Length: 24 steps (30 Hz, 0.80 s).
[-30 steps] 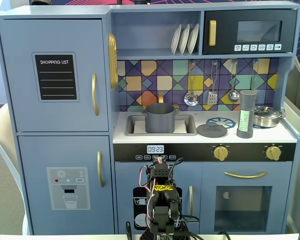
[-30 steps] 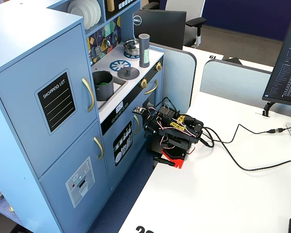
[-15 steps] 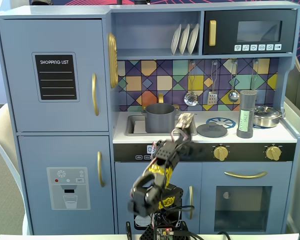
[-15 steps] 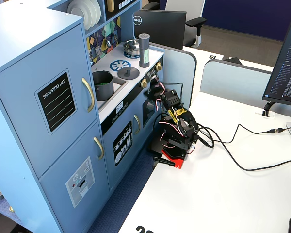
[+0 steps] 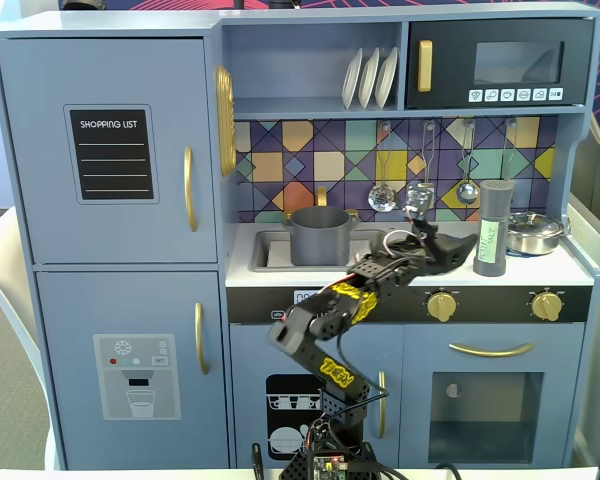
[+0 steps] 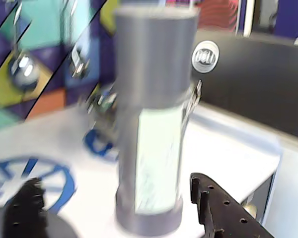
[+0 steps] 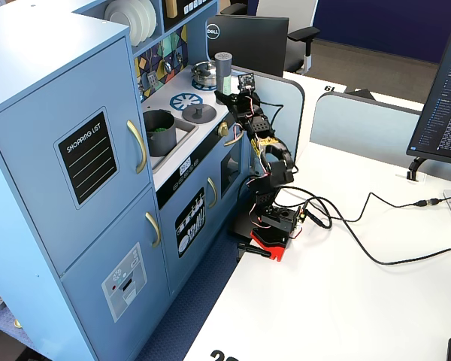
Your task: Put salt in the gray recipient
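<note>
Fixed view, facing the toy kitchen: salt [image 5: 491,228], a tall slim gray shaker with a pale green label, stands upright on the counter at the right, just left of a shiny silver pan [image 5: 534,233]. Gray recipient [image 5: 319,236], a dark pot, sits in the sink left of centre, well apart from the shaker. Arm rises from the table edge and reaches to the right across the counter front; gripper [image 5: 458,249] is just left of the shaker's lower half, not visibly touching it. Three white plates [image 5: 370,78] on the upper shelf.

Wrist view: salt [image 6: 153,124] fills the centre, blurred, upright on the white counter. Two black fingertips [image 6: 212,203] show at the bottom corners, spread wide with the shaker's base between them and a clear gap on each side; pincer is open, holding nothing.

Fixed view, from the side: salt [image 7: 224,65] upright near the far end of the counter. Gripper [image 7: 230,96] is close beside it at the counter edge; finger detail too small to tell. Gray recipient [image 7: 159,131] in the sink, nearer the camera. Flat gray lid [image 7: 198,112] lies between pot and shaker.
</note>
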### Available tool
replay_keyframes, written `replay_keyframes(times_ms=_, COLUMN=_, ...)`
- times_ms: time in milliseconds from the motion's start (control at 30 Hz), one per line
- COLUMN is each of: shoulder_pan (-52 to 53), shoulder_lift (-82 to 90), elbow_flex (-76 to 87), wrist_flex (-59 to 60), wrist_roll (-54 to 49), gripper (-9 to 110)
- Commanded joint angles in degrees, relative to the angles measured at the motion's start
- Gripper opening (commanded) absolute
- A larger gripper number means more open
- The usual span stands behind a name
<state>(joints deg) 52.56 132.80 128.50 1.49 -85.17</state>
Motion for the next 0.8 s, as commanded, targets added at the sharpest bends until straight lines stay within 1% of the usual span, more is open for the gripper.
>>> replay_keyframes(times_ms=0, shoulder_pan=1.58, shoulder_lift=-6.24, elbow_flex=-7.91, wrist_flex=-5.80, wrist_roll=0.88, gripper=48)
replay_keyframes(times_ms=133, shoulder_pan=2.11, shoulder_lift=-12.22, elbow_flex=-12.30, wrist_flex=-8.09, wrist_roll=1.93, gripper=56)
replay_keyframes(times_ms=233, shoulder_pan=2.20, shoulder_lift=-17.14, elbow_flex=-16.52, wrist_flex=-8.44, wrist_roll=1.93, gripper=59)
replay_keyframes(times_ms=400, shoulder_pan=1.93, shoulder_lift=-25.66, elbow_flex=-22.50, wrist_flex=-12.22, wrist_roll=0.79, gripper=57)
replay_keyframes(times_ms=767, shoulder_pan=1.14, shoulder_lift=-42.36, elbow_flex=-39.29, wrist_flex=-11.34, wrist_roll=-1.41, gripper=52)
